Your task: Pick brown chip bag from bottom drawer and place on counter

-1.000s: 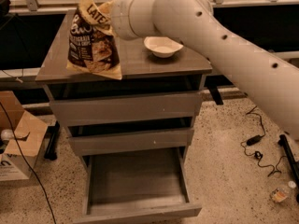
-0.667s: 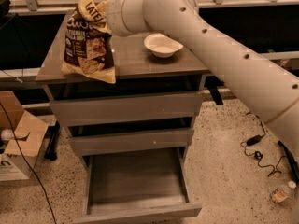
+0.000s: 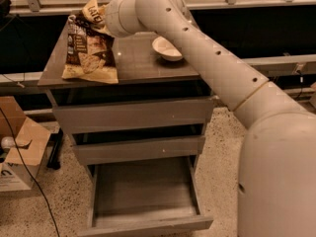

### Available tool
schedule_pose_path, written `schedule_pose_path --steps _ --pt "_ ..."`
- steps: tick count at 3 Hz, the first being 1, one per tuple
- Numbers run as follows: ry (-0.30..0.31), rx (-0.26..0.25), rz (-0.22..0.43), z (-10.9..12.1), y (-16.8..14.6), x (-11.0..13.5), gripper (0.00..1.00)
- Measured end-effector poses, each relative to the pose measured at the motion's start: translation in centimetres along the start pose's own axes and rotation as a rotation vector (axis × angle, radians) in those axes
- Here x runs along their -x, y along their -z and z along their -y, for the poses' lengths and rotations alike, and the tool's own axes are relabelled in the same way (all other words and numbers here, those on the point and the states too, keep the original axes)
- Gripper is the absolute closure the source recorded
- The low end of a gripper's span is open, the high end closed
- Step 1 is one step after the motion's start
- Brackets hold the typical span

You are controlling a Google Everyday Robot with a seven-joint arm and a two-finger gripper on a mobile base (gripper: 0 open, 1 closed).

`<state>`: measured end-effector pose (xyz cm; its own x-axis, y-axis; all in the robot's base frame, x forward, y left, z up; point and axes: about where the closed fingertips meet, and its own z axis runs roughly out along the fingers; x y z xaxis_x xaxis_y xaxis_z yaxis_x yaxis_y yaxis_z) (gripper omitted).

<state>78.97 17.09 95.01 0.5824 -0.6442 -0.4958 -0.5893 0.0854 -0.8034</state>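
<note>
while the brown chip bag slumps at far left, i've got the gripper right at its crumpled top, clamped or released i can't tell. it rests on the counter, so placing looks nearly done. bottom drawer stands open below, bowl farther right.

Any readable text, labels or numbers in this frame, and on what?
"LATE" (likely): tan top of the crinkled brown-and-tan foil chip bag on the glossy grey counter, by the gripper.
Bag's smaller white print: too blurred.
Dark mark on the white box on the floor: unreadable.
</note>
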Motion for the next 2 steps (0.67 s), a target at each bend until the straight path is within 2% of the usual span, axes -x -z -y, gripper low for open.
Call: schedule_pose_path --steps 1,2 --pt "0.0 0.024 -0.01 0.4 -3.6 -1.2 0.34" --pt "0.02 0.01 -0.032 2.4 -6.2 -1.6 0.03"
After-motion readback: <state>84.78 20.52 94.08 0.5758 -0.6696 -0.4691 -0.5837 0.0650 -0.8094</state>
